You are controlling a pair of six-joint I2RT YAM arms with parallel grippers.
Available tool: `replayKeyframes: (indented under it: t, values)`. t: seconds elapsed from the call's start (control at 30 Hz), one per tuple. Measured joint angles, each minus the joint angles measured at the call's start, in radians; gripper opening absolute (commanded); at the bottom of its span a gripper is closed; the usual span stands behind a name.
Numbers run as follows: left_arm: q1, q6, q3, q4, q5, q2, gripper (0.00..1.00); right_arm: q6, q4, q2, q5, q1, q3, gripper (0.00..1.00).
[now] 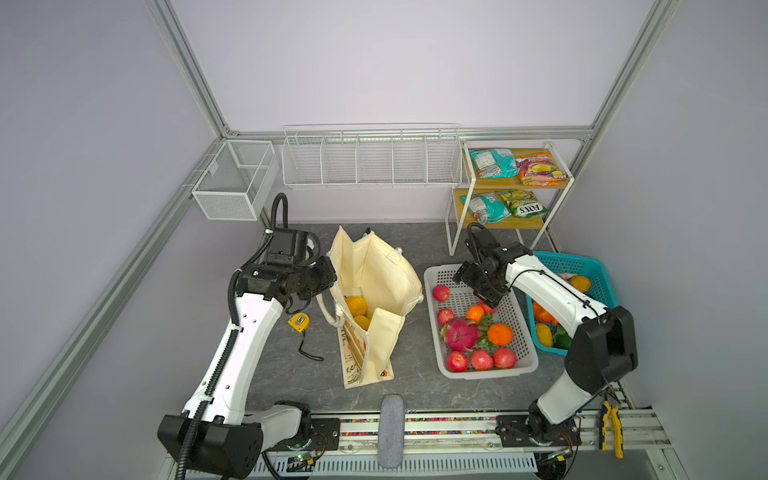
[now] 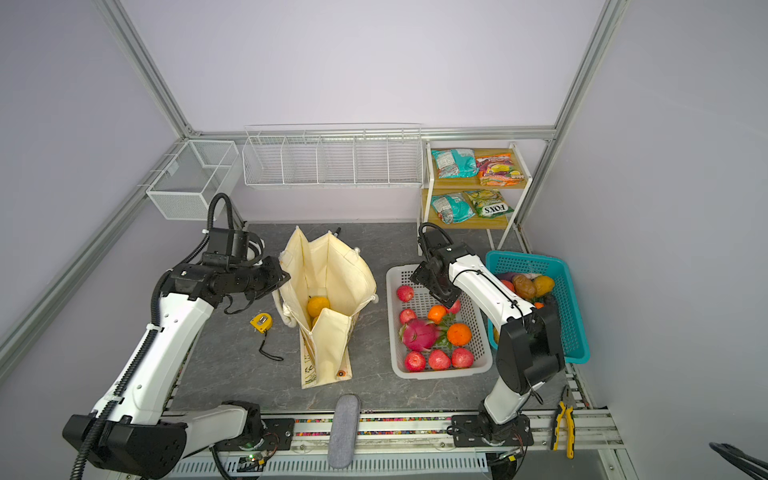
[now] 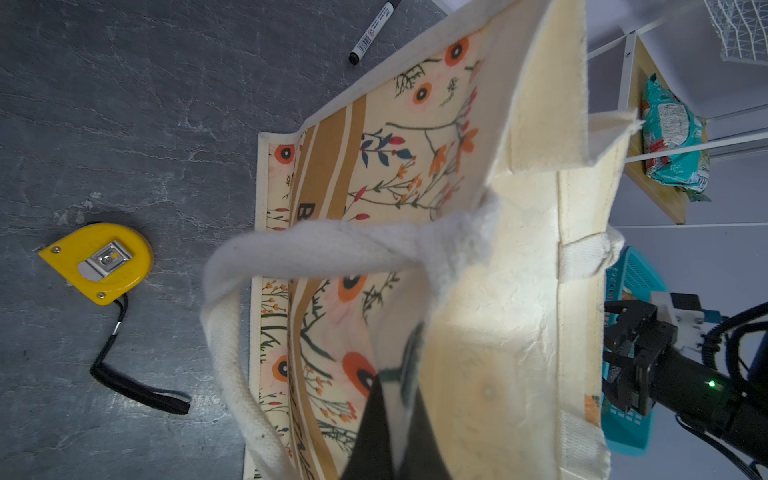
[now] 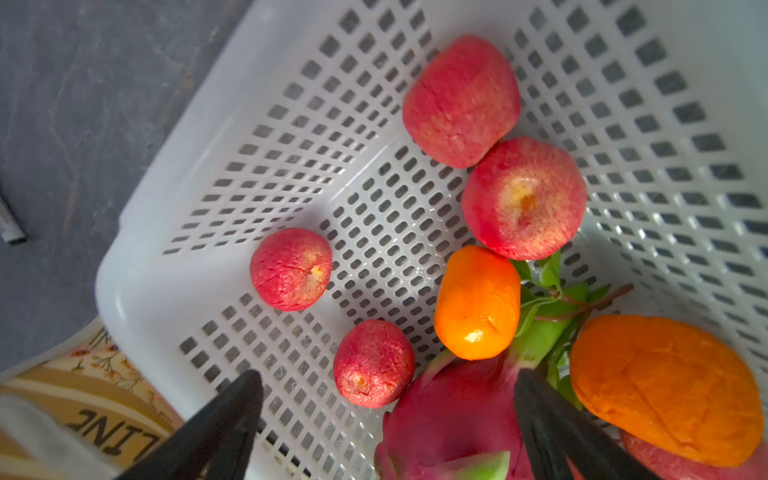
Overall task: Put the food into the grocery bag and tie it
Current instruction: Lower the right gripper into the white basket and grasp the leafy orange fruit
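Note:
The cream grocery bag (image 1: 386, 274) (image 2: 332, 270) stands open mid-table with two yellow-orange fruits (image 1: 356, 305) inside. My left gripper (image 3: 399, 374) (image 1: 328, 286) is shut on the bag's rim fabric beside a white rope handle (image 3: 332, 249). My right gripper (image 4: 388, 382) (image 1: 484, 297) hangs open over the white basket (image 1: 490, 372) (image 4: 145, 249), just above a red apple (image 4: 374, 361) and a dragon fruit (image 4: 449, 407) (image 1: 459, 334). More apples and oranges (image 1: 500, 334) lie there. Snack packets (image 1: 494, 163) sit on the shelf.
A teal basket (image 1: 598, 270) of vegetables stands right of the white one, under my right arm. A yellow tape measure (image 1: 298, 322) (image 3: 99, 262) lies left of the bag and a marker (image 3: 374, 31) behind it. Pliers (image 1: 611, 428) lie front right. Wire baskets (image 1: 370, 166) hang on the back wall.

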Motion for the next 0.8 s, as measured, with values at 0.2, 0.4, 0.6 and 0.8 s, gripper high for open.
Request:
replayKeyframes:
  t: [0.2, 0.4, 0.6, 0.8]
  values:
    - [0.000, -0.001, 0.000, 0.005, 0.008, 0.013, 0.00, 0.113, -0.021, 0.045, 0.008, 0.000, -0.002, 0.97]
    - [-0.001, -0.001, 0.001, 0.005, 0.016, 0.020, 0.00, 0.187, -0.044, 0.103, 0.027, 0.000, -0.001, 0.93]
    - [-0.001, 0.000, 0.009, 0.002, 0.022, 0.031, 0.00, 0.222, -0.069, 0.142, 0.043, 0.000, 0.015, 0.93]
    - [-0.001, 0.003, 0.018, -0.010, 0.022, 0.035, 0.00, 0.240, -0.086, 0.148, 0.055, 0.000, 0.016, 0.94]
